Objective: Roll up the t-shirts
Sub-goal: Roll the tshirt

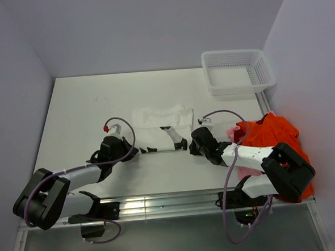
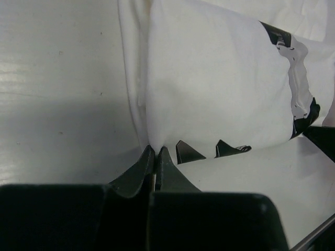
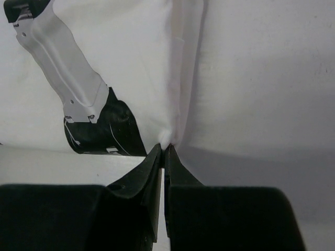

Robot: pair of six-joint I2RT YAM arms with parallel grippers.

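Table (image 1: 75, 108) | left fingers (image 2: 138, 172) clamp white t-shirt (image 2: 209, 78) corner | right fingers (image 3: 149, 172) likewise | orange t-shirts (image 1: 273, 133): top view only

Note that the white shirt (image 1: 161, 121) is soft, matt cloth, smooth across its face and creased at its edges. The orange shirts (image 1: 273, 131) at the right are matt, rumpled cloth. The far basket (image 1: 262, 71) is white plastic mesh. The table (image 1: 81, 108) is smooth with a faint sheen; its near rail (image 1: 161, 204) is bright metal.

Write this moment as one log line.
left tool: shut on white cloth t-shirt, near-left edge | right tool: shut on its near-right edge | orange-red t-shirts: heaped right | white plastic mesh basket: far-right corner
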